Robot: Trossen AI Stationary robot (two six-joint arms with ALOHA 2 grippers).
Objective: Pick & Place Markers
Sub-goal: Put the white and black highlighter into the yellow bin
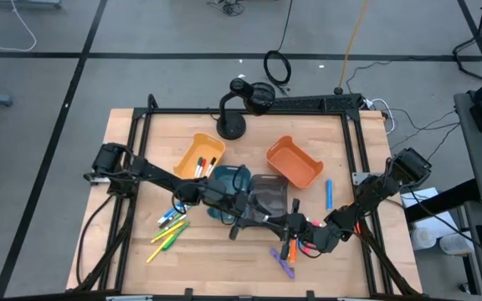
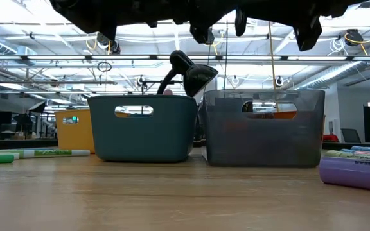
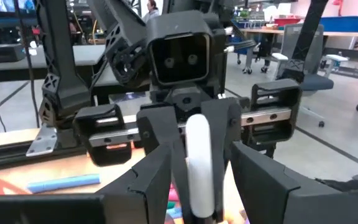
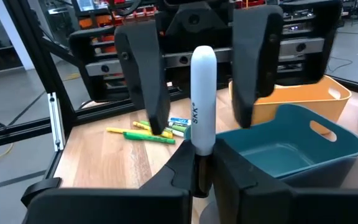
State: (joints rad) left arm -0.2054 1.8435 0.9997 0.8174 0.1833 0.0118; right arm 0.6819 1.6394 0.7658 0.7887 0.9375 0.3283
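Observation:
A white marker (image 4: 202,106) is held above the table's near middle, over the teal bin (image 1: 228,184) and the grey bin (image 1: 268,194). My right gripper (image 4: 204,165) is shut on it and reaches in level from the right. My left gripper (image 4: 201,121) faces it from the left. It is open, one finger on each side of the marker's free end, and touches nothing. Other markers lie flat on the table: yellow and green ones (image 1: 170,230), a blue one (image 1: 328,194), and purple, orange and pink ones (image 1: 289,255). My right gripper pinches the white marker's near end (image 4: 199,149) between its two fingers. The fingers come level from the table's right. The marker sticks straight out beyond the fingertips, in line with them, roughly level and lifted clear of the table and the bins.
A yellow bin (image 1: 201,156) with markers in it and an orange bin (image 1: 294,161) stand farther back. A black stand (image 1: 241,104) is at the far edge. A dark frame (image 1: 145,117) borders the table. Bare wood lies at the near left.

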